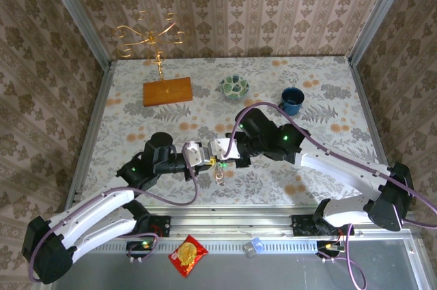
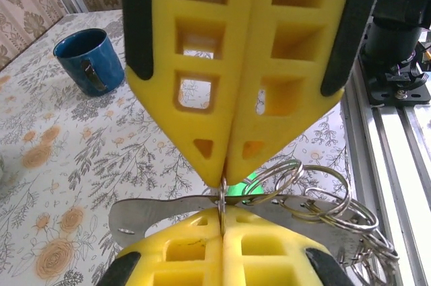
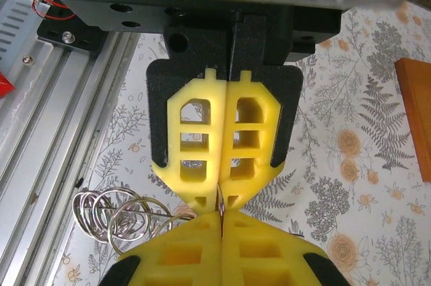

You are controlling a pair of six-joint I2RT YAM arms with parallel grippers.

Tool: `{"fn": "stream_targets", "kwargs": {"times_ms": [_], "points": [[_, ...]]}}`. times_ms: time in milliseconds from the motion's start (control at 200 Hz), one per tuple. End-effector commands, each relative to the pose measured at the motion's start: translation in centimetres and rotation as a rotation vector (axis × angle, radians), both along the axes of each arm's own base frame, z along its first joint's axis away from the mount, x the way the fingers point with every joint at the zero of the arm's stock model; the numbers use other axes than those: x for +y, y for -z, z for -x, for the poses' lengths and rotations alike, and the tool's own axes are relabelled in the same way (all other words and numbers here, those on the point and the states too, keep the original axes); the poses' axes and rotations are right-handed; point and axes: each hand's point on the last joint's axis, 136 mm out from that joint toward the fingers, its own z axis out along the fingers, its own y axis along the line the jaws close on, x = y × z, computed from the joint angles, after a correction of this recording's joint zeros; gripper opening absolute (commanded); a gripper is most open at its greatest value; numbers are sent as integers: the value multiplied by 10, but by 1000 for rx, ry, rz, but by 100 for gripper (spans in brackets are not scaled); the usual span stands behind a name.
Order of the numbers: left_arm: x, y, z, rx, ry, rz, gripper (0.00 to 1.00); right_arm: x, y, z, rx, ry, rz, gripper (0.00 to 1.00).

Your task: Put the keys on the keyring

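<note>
The desk [image 1: 328,109] is covered by a pale cloth printed with grey ferns and orange blossoms; it is enclosed on three sides by beige damask wallpaper [image 1: 273,3], with aluminium posts [image 1: 76,13] set at the far corners; a slotted metal rail [image 1: 232,220] is run along the near edge. At the far left a gold wire stand [image 1: 153,34] is mounted on a wooden base [image 1: 167,91]; a patterned green bowl [image 1: 234,86] is placed far centre and a blue mug [image 1: 292,100] far right. A red-and-yellow snack packet [image 1: 188,255] is laid on the grey ledge nearest the camera; its print is too small to be read.

At mid-desk the left end effector [image 2: 223,217] and the right end effector [image 3: 221,217] are brought tip to tip; each is pressed together, and a thin wire loop of the keyring [image 3: 111,222] is pinched in both seams. The silver coils are hung just beside the tips, above the near desk; a flat silver blade of the keys [image 2: 151,213] is seen across the left tips, touching the loop.
</note>
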Motion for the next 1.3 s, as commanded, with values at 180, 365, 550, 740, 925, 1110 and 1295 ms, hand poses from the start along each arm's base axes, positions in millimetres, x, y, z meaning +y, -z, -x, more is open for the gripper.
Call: {"fn": "stream_targets", "kwargs": {"times_ms": [180, 365, 550, 740, 925, 1110, 1295], "points": [[-2, -31, 4, -71, 19, 117, 0, -4, -19, -1, 132, 40, -171, 26], [-4, -28, 7, -74, 40, 132, 0, -6, -16, -3, 192, 56, -211, 24], [-4, -29, 8, -82, 48, 144, 0, -5, -15, -2, 212, 48, -230, 22], [-5, -30, 7, -85, 46, 150, 0, -2, -14, 2, 238, 24, -240, 19], [-4, -30, 2, -84, 14, 151, 3, -3, -11, 2, 244, 19, -214, 0], [2, -21, 0, -71, -17, 91, 21, -11, -7, -2, 165, 48, -126, 0], [-1, -18, 1, -47, -2, 56, 19, -13, 3, 0, 93, 35, -5, 0]]}}
